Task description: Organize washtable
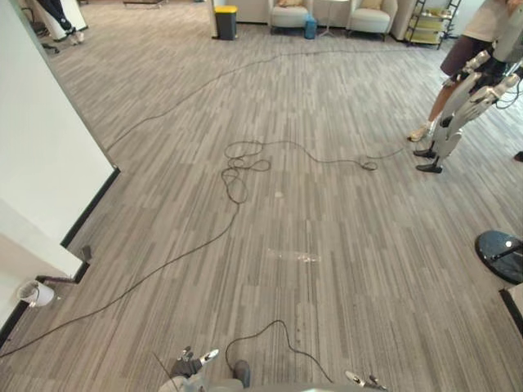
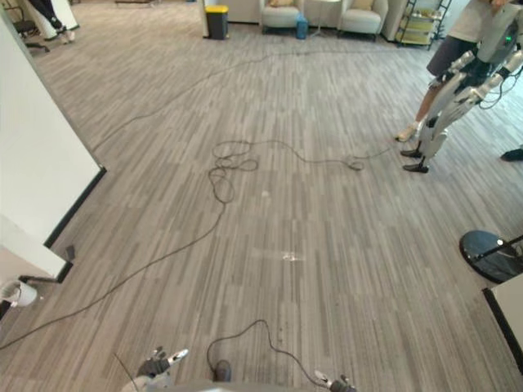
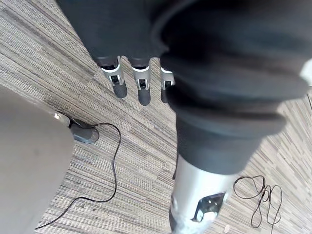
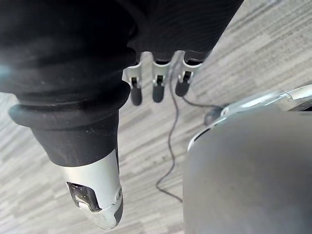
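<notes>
**Both hands released above open floor**

The left hand [image 3: 142, 84] was seen low at the near edge of the head views, its fingers [image 3: 118, 82] hanging straight and relaxed, with nothing held. The right hand [image 4: 157, 84] was likewise found loose and unclenched, nothing grasped.

A grey striped plank-pattern floor [image 1: 327, 212] was spread out ahead, with a thin black cable [image 1: 237, 167] coiled on it near the middle. A white flat partition wall [image 1: 41, 147] was set along the left side, and a small white roll [image 1: 37, 292] lay at its foot. A dark bin with a yellow lid [image 1: 225, 21] and two pale upholstered armchairs [image 1: 289, 15] were placed along the far wall. A second silver humanoid robot [image 1: 462, 106] stood at the far right, just beside a person [image 1: 478, 41]. Whether the pale black-edged slab [image 2: 508, 306] at the right edge was part of the washtable could not be told.
</notes>
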